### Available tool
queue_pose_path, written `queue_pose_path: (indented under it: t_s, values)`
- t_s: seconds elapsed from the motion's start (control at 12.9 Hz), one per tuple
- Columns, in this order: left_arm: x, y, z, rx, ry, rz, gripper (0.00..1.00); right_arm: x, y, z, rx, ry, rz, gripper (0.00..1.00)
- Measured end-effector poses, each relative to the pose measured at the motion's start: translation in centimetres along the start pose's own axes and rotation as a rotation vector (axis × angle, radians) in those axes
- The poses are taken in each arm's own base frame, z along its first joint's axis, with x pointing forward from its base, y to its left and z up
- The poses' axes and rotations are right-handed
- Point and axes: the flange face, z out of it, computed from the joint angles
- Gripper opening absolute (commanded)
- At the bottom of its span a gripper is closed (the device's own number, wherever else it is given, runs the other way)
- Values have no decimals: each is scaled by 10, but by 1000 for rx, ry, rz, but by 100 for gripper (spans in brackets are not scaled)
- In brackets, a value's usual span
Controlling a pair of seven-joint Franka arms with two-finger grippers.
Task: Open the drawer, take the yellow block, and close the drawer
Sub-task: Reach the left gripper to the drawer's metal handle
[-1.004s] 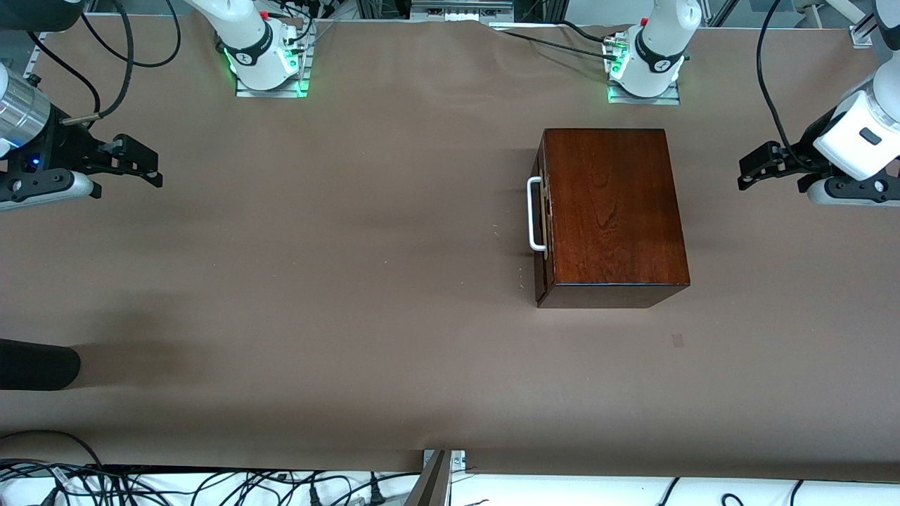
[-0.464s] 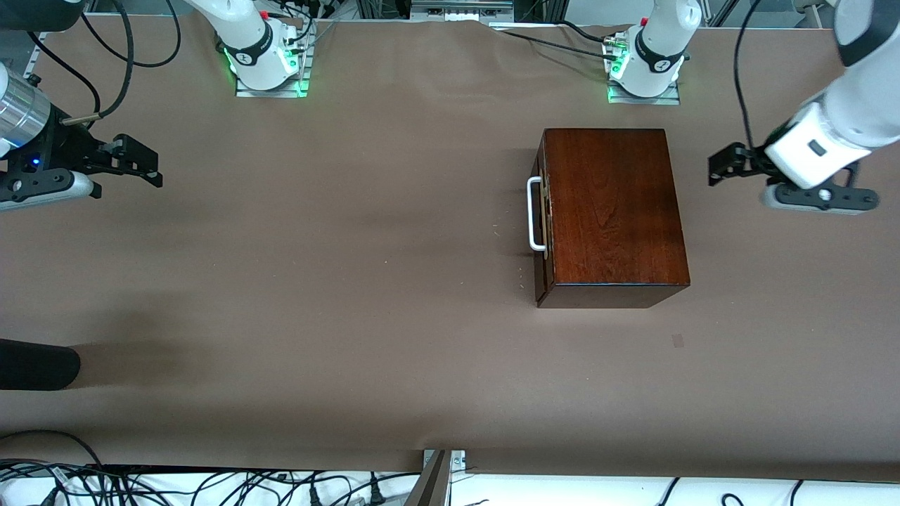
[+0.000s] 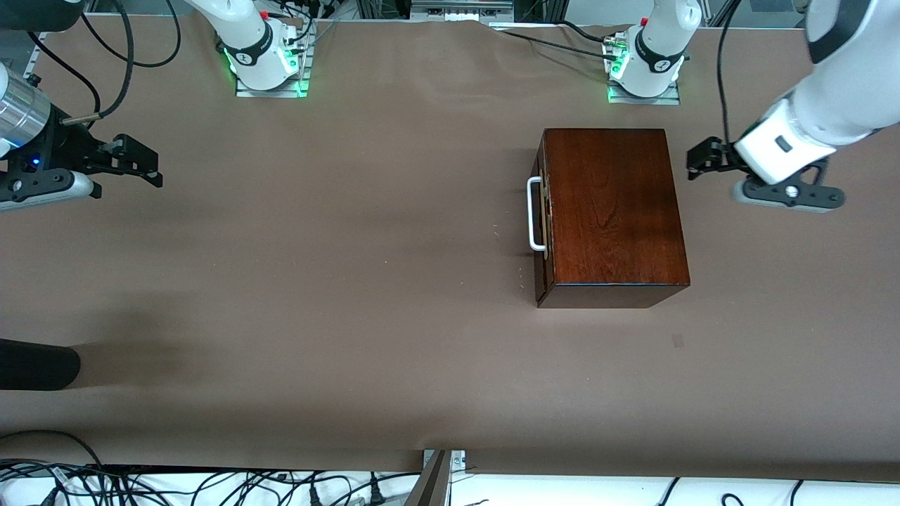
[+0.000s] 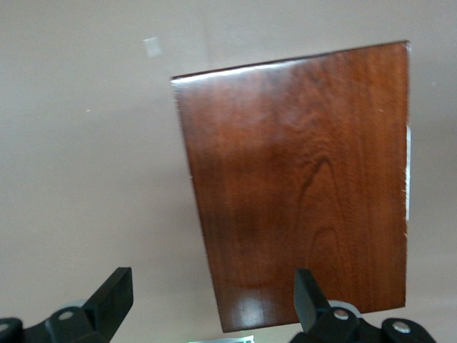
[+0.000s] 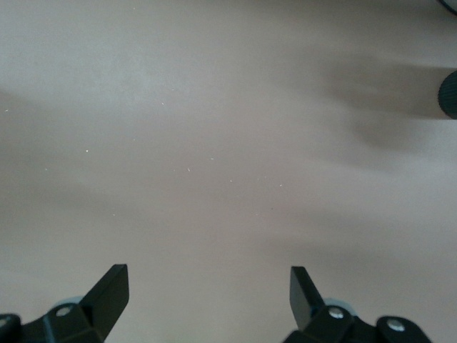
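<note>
Drawer (image 3: 540, 214) shut in wooden box (image 3: 612, 211), yellow block unseen; left gripper (image 3: 697, 159), fingers spread, hovers by box's rear edge and should cross to white handle (image 3: 534, 213), while right gripper (image 3: 140, 165), open, waits.

This is a robotics lab. Two white arm bases (image 3: 266, 60) with green lights are bolted on metal plates to a desk (image 3: 351, 281) covered in brown paper, and bundles of black cables (image 3: 211, 488) trail along its edge.
</note>
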Motion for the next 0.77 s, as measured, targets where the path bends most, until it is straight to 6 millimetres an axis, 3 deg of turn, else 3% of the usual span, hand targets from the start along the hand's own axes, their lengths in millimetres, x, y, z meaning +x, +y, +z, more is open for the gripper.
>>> queue_pose_path:
  t_s: [0.31,0.54,0.77]
  values:
    - [18,94,25,8,-31,130,100,0,0,0,0,0,0,100]
    - [35,187,57,13,-54,90,100,0,0,0,0,0,0,100]
    - [36,277,94,2,-18,51,100,0,0,0,0,0,0,100]
